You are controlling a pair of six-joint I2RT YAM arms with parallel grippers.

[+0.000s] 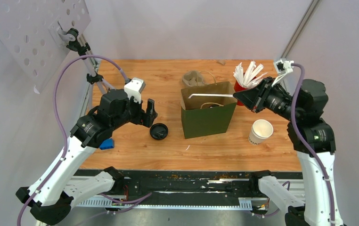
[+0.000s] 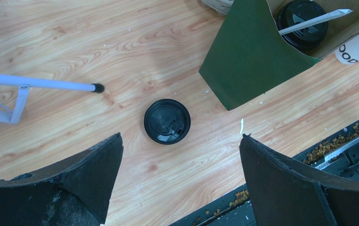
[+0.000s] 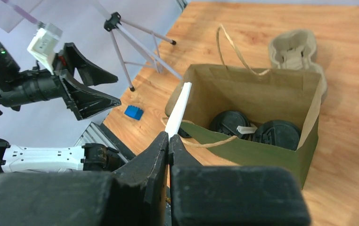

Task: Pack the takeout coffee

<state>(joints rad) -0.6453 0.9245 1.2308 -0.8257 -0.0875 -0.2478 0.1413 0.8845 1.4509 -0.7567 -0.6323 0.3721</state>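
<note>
Ahead of right claw (image 3: pixel 169 137), tight on a stirrer (image 3: pixel 178 109): bagged cups (image 3: pixel 229 123); left claw (image 2: pixel 181 137) agape.

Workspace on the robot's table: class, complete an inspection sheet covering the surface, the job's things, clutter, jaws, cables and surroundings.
Surface: wooden tabletop with small white scraps; crumbs on the black rail at its near edge.
Job's things: two lidded cups inside the open green bag, only their black lids showing; unlidded white cup right of the bag; loose black lid left of it.
Clutter: red cup of stirrers, grey pulp carrier, blue block.
Jaws: left jaws wide open above the loose black lid; right jaws shut on a white stirrer over the bag.
Cables: purple cable along each arm.
Surroundings: perforated white panel, grey walls.
</note>
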